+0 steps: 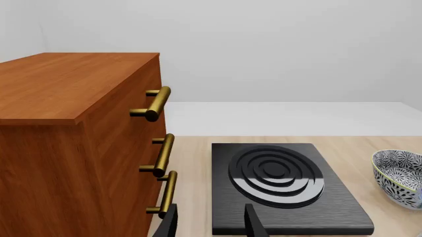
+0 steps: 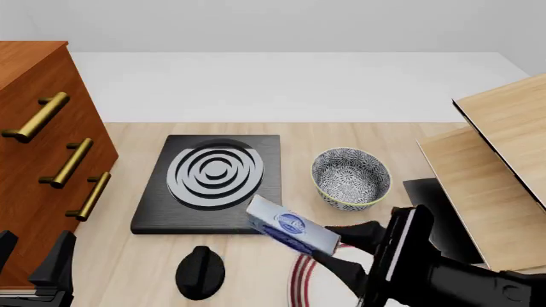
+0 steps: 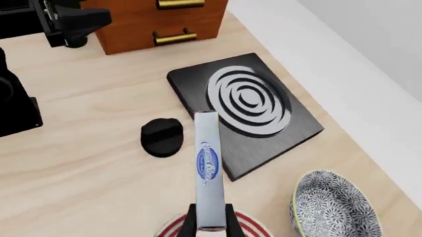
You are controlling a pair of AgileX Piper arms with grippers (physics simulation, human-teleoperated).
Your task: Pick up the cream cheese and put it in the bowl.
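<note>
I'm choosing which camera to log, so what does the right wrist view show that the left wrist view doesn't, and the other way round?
Only the right wrist view shows the cream cheese clamped in the right pincer, the black knob, a red-striped plate edge beneath, and the left arm. Only the left wrist view shows the cabinet top, all three brass handles, and the left pincer holding nothing. Both show the stove plate, the speckled bowl, the wooden cabinet and the table.
</note>
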